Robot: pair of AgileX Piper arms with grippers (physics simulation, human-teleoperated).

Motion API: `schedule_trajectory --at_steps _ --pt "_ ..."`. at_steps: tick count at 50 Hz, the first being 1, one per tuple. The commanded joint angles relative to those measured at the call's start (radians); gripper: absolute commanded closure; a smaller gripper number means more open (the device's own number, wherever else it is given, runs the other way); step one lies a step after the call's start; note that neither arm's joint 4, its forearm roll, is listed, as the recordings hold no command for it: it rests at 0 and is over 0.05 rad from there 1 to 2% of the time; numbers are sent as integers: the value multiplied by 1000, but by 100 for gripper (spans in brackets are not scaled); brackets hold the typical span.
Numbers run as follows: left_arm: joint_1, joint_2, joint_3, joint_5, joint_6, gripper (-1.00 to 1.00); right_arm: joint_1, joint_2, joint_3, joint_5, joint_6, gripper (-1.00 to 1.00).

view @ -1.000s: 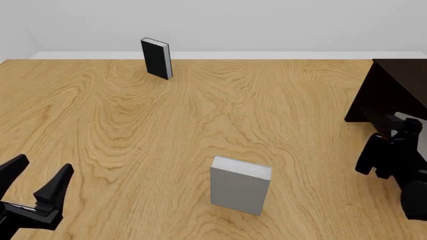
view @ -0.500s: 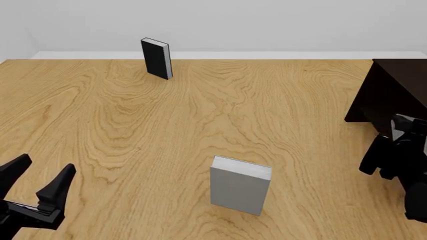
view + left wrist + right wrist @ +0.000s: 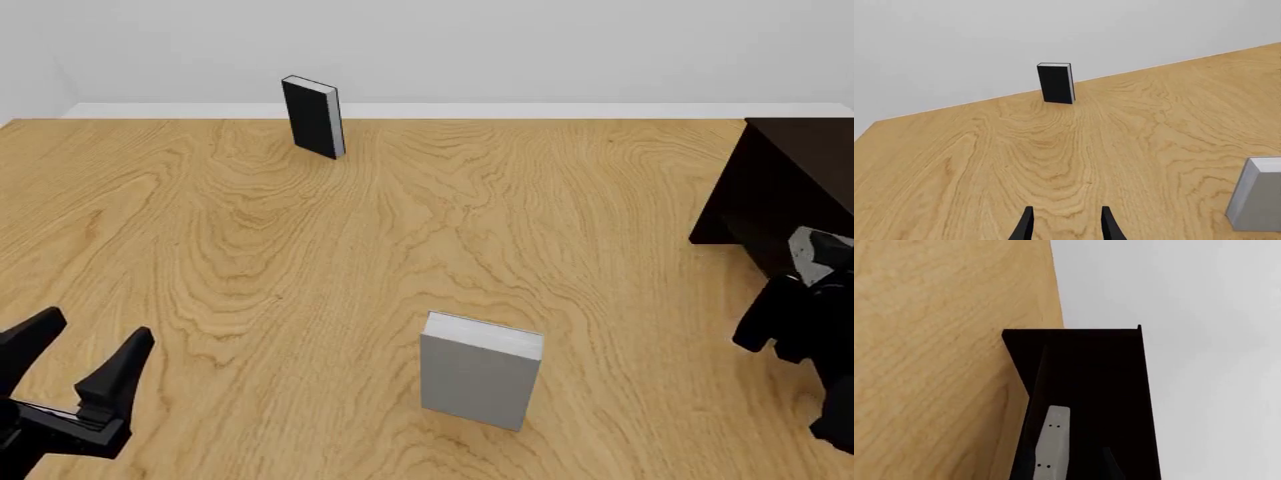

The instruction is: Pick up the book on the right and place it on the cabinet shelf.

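The dark cabinet shelf [image 3: 787, 180] stands at the table's right edge and shows in the lower middle of the right wrist view [image 3: 1087, 370]. My right gripper [image 3: 809, 262] hangs just in front of it, turned on its side. Its fingers are apart, the light-faced book [image 3: 1051, 440] showing between them against the dark inside. The book on the right shows at my right gripper, at the cabinet. A light-grey book [image 3: 481, 372] stands upright mid-table, far from both grippers. My left gripper [image 3: 91, 332] is open and empty at the near left [image 3: 1067, 215].
A black-covered book [image 3: 314, 117] stands upright at the far edge near the wall [image 3: 1055, 83]. The grey book's corner shows beside the left gripper's line of sight [image 3: 1257, 197]. Bare wood lies between the books and the cabinet.
My right gripper has drifted a little to the right and toward the near edge, away from the cabinet front. The left arm and both standing books have not moved.
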State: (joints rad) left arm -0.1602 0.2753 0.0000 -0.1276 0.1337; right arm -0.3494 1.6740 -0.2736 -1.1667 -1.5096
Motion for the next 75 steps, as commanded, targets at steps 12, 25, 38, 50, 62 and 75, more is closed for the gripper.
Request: schedule_trajectory --at_steps 12,25,38,50,62,75 --pt "-1 -3 0 1 3 -100 -87 42 71 -50 11 -100" --pt "-6 7 0 -6 5 -100 -89 44 82 -52 23 -100" --pt "-3 9 0 -7 6 -100 -107 60 86 -53 7 -100" --pt "0 6 0 -5 5 -100 -125 71 91 -53 15 -100" --pt "-6 11 0 -7 7 -100 -45 48 76 -47 -6 -100" --pt "-6 21 0 -17 6 -100 21 93 49 -48 -25 -100"
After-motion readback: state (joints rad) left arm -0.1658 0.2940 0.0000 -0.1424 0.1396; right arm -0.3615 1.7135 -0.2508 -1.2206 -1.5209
